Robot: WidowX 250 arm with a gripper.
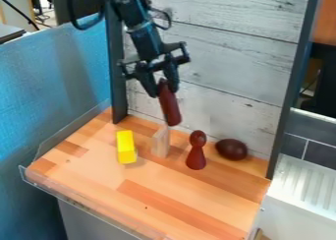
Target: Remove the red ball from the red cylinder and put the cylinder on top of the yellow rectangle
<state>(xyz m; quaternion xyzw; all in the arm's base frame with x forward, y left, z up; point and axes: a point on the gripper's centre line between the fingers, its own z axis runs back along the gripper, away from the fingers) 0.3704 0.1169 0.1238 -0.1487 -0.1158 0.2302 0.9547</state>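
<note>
Got my gripper [164, 88] clamped on the red cylinder [170, 109], slightly tilted, up over the worktop [95, 172]. Yellow rectangle [125, 147]'s lying btwn the left edge & a pale block [160, 141]; red pawn-shaped pc [196, 153]'s upright nr a dk red egg-ish thing [232, 149].

I see a smooth wood bench [197, 204]. The yellow block [126, 146] looks smooth. The dark red ball [232, 149] looks smooth and a bit shiny. The back wall [226, 52] looks like rough wood boards.

Counted one red cylinder [170, 106], one yellow rectangle [125, 146], one pale upright block [160, 142], one red pawn-shaped piece [196, 158] and one dark red ball [232, 149].
</note>
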